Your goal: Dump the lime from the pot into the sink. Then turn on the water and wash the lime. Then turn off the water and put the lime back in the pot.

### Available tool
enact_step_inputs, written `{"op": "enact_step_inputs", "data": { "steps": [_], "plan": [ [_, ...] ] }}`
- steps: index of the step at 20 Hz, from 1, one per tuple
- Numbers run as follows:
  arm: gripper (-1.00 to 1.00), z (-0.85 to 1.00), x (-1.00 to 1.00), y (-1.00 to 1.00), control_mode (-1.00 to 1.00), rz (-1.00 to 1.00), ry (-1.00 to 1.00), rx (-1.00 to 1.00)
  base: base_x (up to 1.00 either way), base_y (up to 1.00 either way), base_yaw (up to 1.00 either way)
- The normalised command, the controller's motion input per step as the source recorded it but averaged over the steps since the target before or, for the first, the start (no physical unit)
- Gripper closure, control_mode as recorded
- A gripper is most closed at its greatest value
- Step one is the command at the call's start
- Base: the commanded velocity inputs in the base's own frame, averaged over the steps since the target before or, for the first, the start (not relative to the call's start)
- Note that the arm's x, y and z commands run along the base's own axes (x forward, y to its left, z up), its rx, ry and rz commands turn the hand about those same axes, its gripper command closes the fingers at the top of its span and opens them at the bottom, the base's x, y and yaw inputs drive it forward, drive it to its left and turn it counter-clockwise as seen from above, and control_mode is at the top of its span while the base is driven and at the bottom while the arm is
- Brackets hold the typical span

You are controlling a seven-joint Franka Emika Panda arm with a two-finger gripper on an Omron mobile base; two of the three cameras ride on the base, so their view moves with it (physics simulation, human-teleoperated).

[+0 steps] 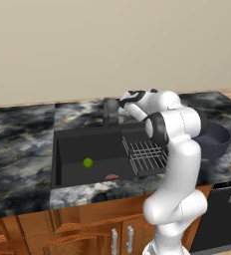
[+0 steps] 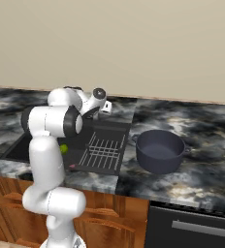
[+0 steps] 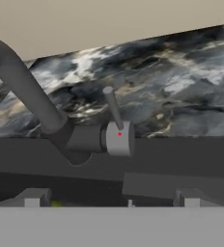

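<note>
Seen from the left base view, a dark marbled counter (image 1: 18, 149) runs along a plain beige wall, with wooden cabinet doors below it. Set into the counter is the sink (image 1: 62, 164), a matte black rectangular basin. On its floor toward the left lies the lime (image 1: 88, 162), small and yellow-green, apart from the walls. Just to its right, near the front wall, is a flat pink-red patch (image 1: 112, 176). Further right in the basin sits a grey wire rack (image 1: 146, 155). At the back rim stands the dark grey faucet (image 1: 109, 110), and the gripper (image 1: 123, 103) hovers just beside it; whether it touches the faucet is hard to tell. In the hand view the faucet's thin lever (image 3: 113, 108) stands tilted upright, and the jaws are spread wide with nothing between them. Right of the sink, the pot (image 2: 161, 151) stands upright on the counter, well apart from the lime, its inside bare.
</note>
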Motion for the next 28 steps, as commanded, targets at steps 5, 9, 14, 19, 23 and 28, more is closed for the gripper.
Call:
{"op": "enact_step_inputs", "data": {
  "steps": [5, 9, 14, 19, 23, 28],
  "plan": [
    [-1.00, -0.18, 0.45, 0.05, -1.00, 0.02, 0.00, 0.00, 0.00, 0.00, 0.00],
    [-1.00, -0.12, 0.45, 0.00, -1.00, 0.01, 0.00, 0.00, 0.00, 0.00, 0.00],
    [-1.00, -0.15, 0.43, 0.01, -1.00, 0.00, 0.00, 0.00, 0.00, 0.00, 0.00],
    [-1.00, -0.18, 0.36, 0.07, -1.00, 0.00, 0.02, 0.00, 0.00, 0.00, 0.00],
    [-1.00, -0.16, 0.30, 0.01, -1.00, 0.00, 0.01, 0.00, 0.00, 0.00, 0.00],
    [-1.00, -0.13, 0.34, 0.00, -1.00, 0.01, 0.01, 0.00, 0.00, 0.00, 0.00]
  ]
}}
